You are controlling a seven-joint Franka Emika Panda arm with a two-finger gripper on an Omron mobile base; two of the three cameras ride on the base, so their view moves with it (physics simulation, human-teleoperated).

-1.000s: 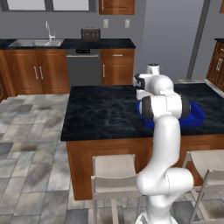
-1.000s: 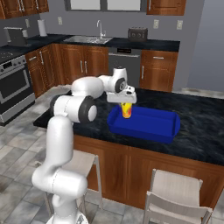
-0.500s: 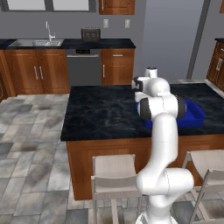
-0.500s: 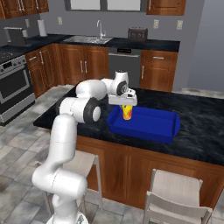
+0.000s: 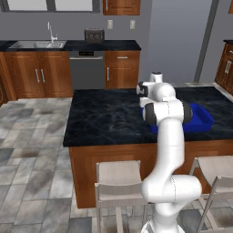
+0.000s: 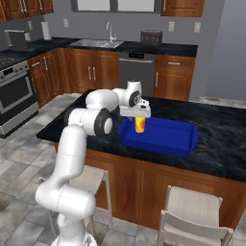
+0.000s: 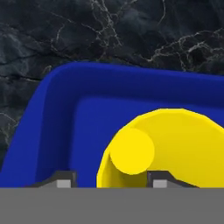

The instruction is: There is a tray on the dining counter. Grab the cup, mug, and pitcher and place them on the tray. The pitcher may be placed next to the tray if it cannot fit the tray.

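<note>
- Your claw (image 6: 140, 118) sits directly over the cup (image 6: 140, 125), which stands inside the tray (image 6: 185, 145) on the dining counter (image 6: 221, 144).
- Its fingers (image 7: 64, 183) look parted beside the rim, probably releasing; contact is unclear.

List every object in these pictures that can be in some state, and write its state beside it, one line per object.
cup: upright in the tray, mouth open upward, directly under the gripper
tray: flat on the dining counter, holding the cup at one end
gripper: jaws apart, just above the cup
dining counter: carries the tray
tap: no water seen running
</note>
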